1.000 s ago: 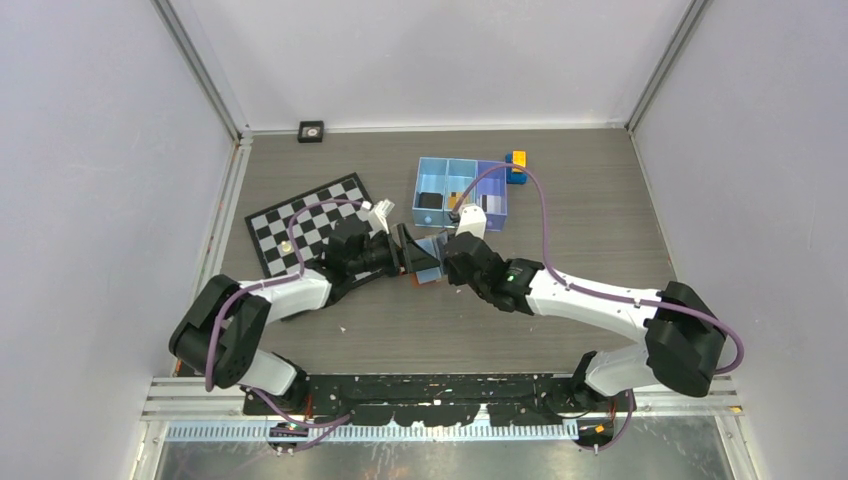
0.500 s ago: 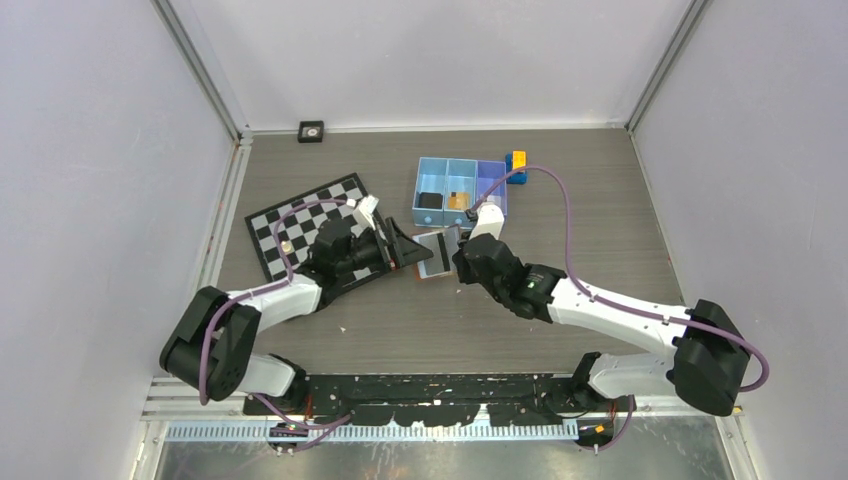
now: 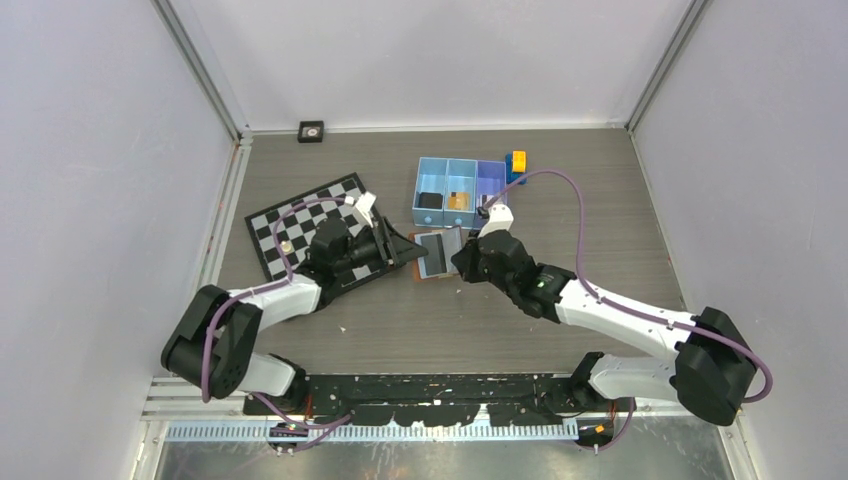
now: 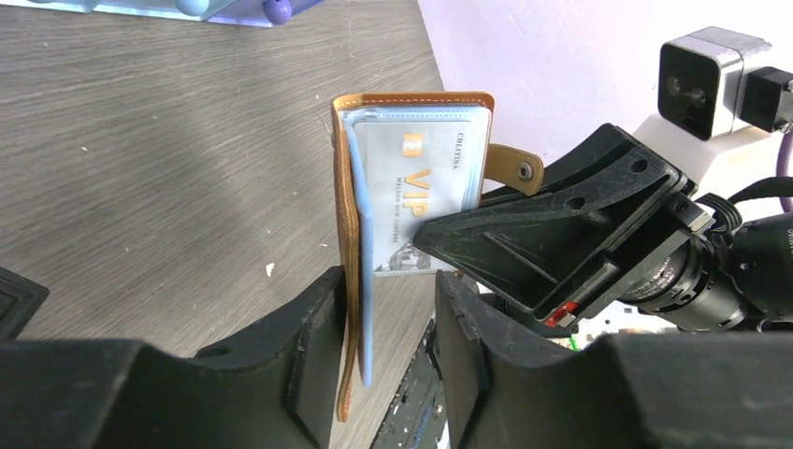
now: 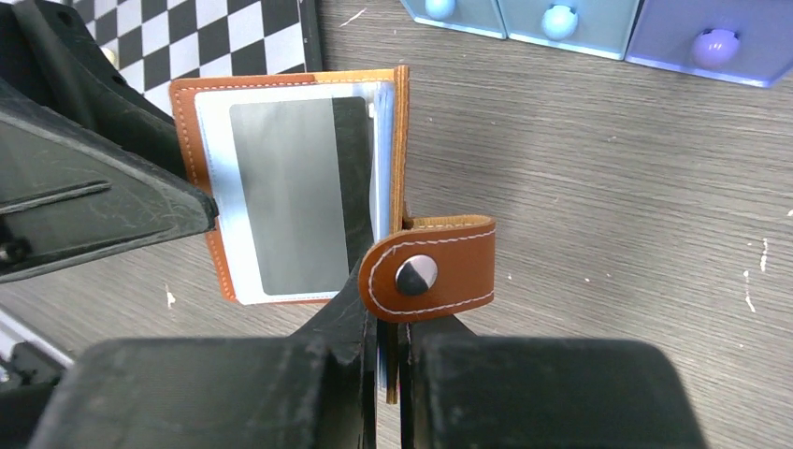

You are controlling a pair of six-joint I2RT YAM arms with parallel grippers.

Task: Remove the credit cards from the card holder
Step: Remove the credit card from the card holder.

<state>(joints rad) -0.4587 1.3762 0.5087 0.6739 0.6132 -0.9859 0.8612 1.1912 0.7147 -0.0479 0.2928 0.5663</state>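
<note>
White links, black joints, purple cables, apparently plastic black grippers

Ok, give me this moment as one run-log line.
left gripper: open, straddling brown leather card holder cover | right gripper: shut on holder edge | grey VIP card: sleeved

Bright, even light from above filled all three views, leaving only soft, faint shadows on the table, with sharp focus in the middle and the wrist cameras' own near jaws dark and slightly soft.
</note>
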